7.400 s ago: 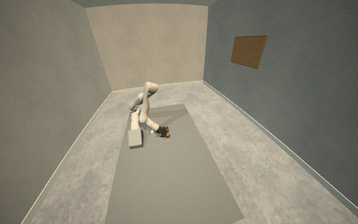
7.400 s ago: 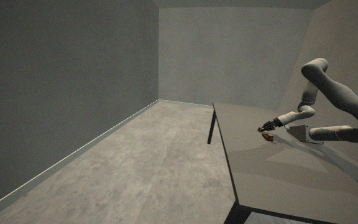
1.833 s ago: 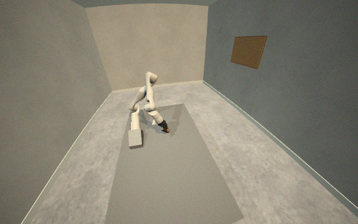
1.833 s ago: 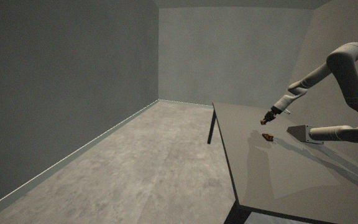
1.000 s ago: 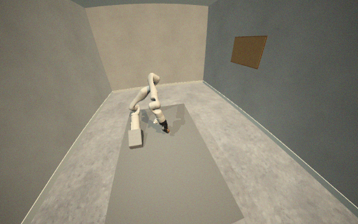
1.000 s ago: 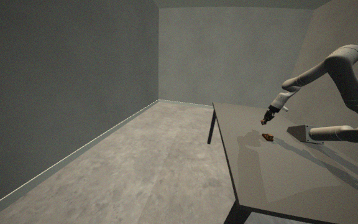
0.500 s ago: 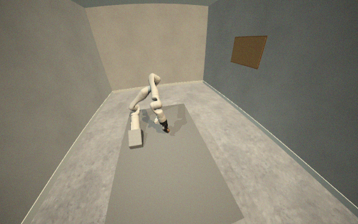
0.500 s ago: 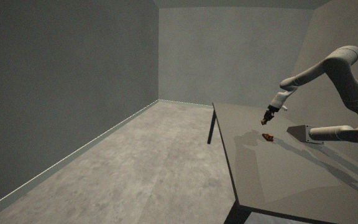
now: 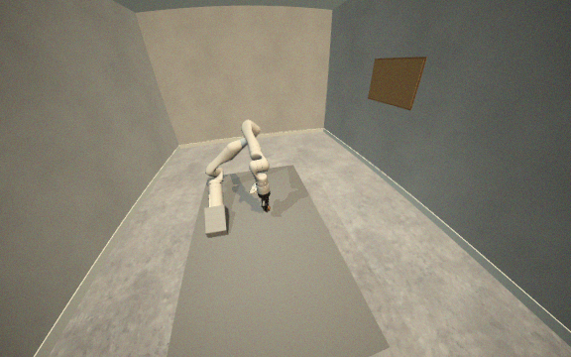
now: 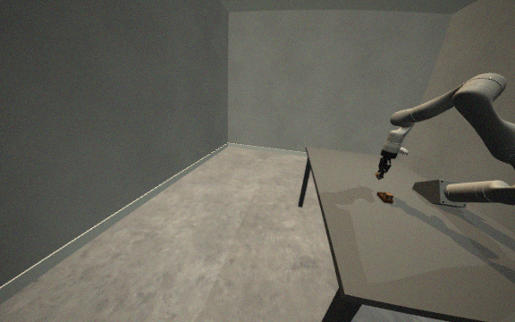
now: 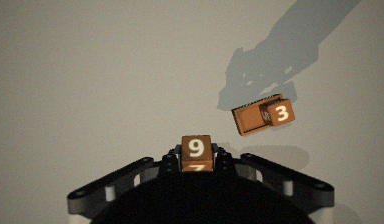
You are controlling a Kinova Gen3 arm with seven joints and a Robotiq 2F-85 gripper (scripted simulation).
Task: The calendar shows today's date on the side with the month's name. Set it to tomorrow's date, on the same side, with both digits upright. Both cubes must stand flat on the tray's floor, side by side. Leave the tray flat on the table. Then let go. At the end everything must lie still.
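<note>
My gripper (image 11: pixel 196 152) is shut on an orange-brown calendar cube (image 11: pixel 197 152) and holds it above the table. The cube's far face shows a white 9; part of another digit shows on the face below. The held cube also shows in the exterior view (image 10: pixel 380 174) and as a small speck in the top view (image 9: pixel 267 208). The orange-brown tray (image 11: pixel 254 117) lies on the table ahead and to the right, slightly turned. A second cube (image 11: pixel 279 113) sits at the tray's right end, showing a white 3. The tray also shows in the exterior view (image 10: pixel 385 197), below the gripper.
The arm's base block (image 9: pixel 215 220) stands on the grey table at the left. The table's near edge and a leg (image 10: pixel 304 182) show in the exterior view. A brown board (image 9: pixel 397 81) hangs on the right wall.
</note>
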